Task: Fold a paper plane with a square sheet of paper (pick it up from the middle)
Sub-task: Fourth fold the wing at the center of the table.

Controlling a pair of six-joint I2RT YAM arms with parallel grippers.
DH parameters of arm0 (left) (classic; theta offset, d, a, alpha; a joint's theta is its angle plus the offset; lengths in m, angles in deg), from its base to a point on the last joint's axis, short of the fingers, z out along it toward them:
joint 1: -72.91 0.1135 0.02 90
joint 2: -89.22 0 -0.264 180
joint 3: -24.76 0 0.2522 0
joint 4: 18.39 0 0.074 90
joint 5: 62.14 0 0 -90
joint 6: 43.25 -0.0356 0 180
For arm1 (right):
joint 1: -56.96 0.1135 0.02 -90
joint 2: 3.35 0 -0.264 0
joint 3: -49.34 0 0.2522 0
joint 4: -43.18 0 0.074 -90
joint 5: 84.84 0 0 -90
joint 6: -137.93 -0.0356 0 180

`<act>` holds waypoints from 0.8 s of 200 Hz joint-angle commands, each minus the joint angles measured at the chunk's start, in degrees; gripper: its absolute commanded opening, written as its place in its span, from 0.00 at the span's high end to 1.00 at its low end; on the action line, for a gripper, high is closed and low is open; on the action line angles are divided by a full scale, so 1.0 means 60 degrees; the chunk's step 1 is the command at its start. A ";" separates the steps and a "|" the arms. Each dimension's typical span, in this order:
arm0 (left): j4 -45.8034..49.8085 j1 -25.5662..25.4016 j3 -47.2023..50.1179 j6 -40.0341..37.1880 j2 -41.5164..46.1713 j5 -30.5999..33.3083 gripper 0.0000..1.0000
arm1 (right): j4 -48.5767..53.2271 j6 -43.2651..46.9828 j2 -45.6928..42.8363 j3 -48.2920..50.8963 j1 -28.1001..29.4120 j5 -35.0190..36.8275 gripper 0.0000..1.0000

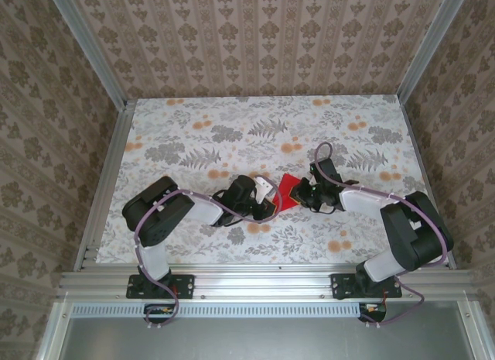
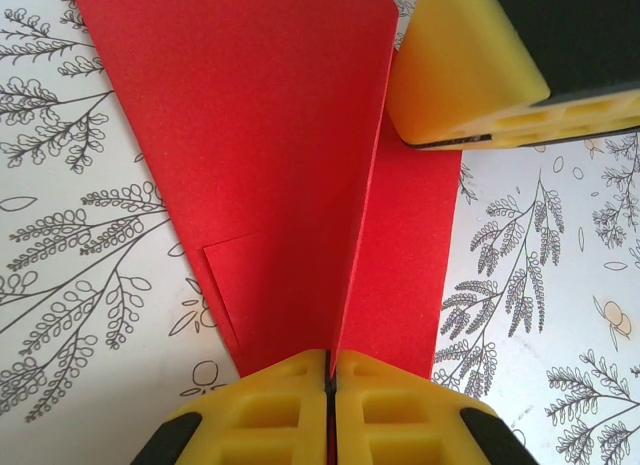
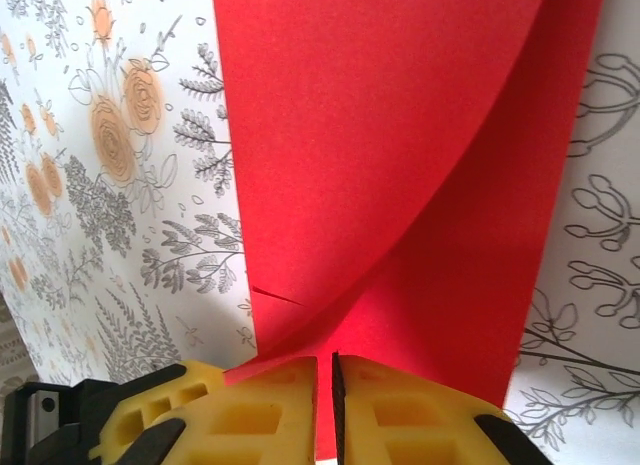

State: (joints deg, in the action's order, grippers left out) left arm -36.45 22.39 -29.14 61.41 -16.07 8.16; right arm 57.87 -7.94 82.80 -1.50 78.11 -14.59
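Left side: aluminium frame rail (image 1: 104,182) along the table edge, patterned wallpaper panels (image 1: 255,42) behind. The table (image 1: 232,135) is covered in a flat matte floral print, grey ferns and orange blooms. Left arm (image 1: 166,213) is black and white with a cable looped along it, and reaches right toward the middle. Left gripper (image 1: 268,193) (image 2: 330,360) is clenched: its yellow honeycomb foam pads meet on the near edge of the red paper (image 1: 288,188) (image 2: 270,135), right at the fold line. The paper sits mid-table between the two claws, partly folded. It is thin, smooth and matte. One flap stands up with a rounded corner, and a flatter layer lies on the cloth beneath. A faint straight edge shows low on the left flap. In the left wrist view, top right, one of the right claw's foam pads (image 2: 460,75) presses the far edge of the sheet and blocks the paper behind it. Right gripper (image 1: 303,194) (image 3: 325,363) has its pads almost together with paper (image 3: 400,165) running into the slit, but it is not clamping the sheet. The top layer curls up in a smooth arc, with a short thin nick near its lower left edge. Right arm (image 1: 402,228) bends back toward its base, purple cable along it. The two claws are close together and hide the edges of the sheet from above.
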 commanded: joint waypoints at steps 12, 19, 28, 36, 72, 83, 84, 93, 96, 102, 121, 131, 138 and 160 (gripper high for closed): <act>0.0014 0.0100 0.0084 0.0195 -0.0190 -0.0129 0.90 | -0.0398 -0.0281 0.0234 0.0131 -0.0066 0.0219 0.85; 0.0025 0.0102 0.0063 0.0180 -0.0196 -0.0164 0.90 | -0.0466 -0.0322 0.0320 0.0130 -0.0067 0.0214 0.85; 0.0029 0.0109 0.0055 0.0180 -0.0190 -0.0213 0.89 | -0.0570 -0.0365 0.0412 0.0130 -0.0077 0.0171 0.84; 0.0079 0.0104 0.0045 0.0192 -0.0168 -0.0252 0.88 | -0.0633 -0.0409 0.0489 0.0143 -0.0078 0.0184 0.82; 0.0275 0.0128 -0.0103 0.0269 -0.0132 -0.0500 0.82 | -0.0859 -0.0589 0.0700 0.0243 -0.0126 0.0195 0.74; 0.0346 0.0157 -0.0185 0.0354 -0.0118 -0.0640 0.78 | -0.0868 -0.0600 0.0728 0.0275 -0.0126 0.0214 0.72; 0.0356 0.0165 -0.0190 0.0355 -0.0117 -0.0656 0.78 | -0.0863 -0.0595 0.0729 0.0283 -0.0126 0.0215 0.72; 0.0406 0.0186 -0.0262 0.0449 -0.0106 -0.0781 0.75 | -0.0860 -0.0597 0.0725 0.0309 -0.0136 0.0228 0.71; 0.0422 0.0188 -0.0289 0.0475 -0.0092 -0.0811 0.74 | -0.0871 -0.0601 0.0722 0.0332 -0.0138 0.0219 0.70; 0.0446 0.0213 -0.0324 0.0549 -0.0076 -0.0880 0.72 | -0.0895 -0.0611 0.0739 0.0364 -0.0137 0.0215 0.69; 0.0572 0.0317 -0.0519 0.0825 0.0013 -0.1050 0.67 | -0.0924 -0.0600 0.0700 0.0463 -0.0169 0.0271 0.66; 0.0731 0.0364 -0.0672 0.0905 0.0057 -0.1053 0.65 | -0.0918 -0.0604 0.0736 0.0482 -0.0182 0.0288 0.64; 0.0868 0.0394 -0.0757 0.0930 0.0081 -0.0990 0.65 | -0.0953 -0.0597 0.0801 0.0474 -0.0185 0.0261 0.64; 0.1268 0.0449 -0.1091 0.1023 0.0081 -0.0780 0.61 | -0.0998 -0.0615 0.1039 0.0431 -0.0188 0.0132 0.63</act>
State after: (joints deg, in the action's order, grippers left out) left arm -32.53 24.51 -32.66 65.65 -16.07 3.46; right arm 51.49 -10.98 86.89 0.09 77.45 -14.63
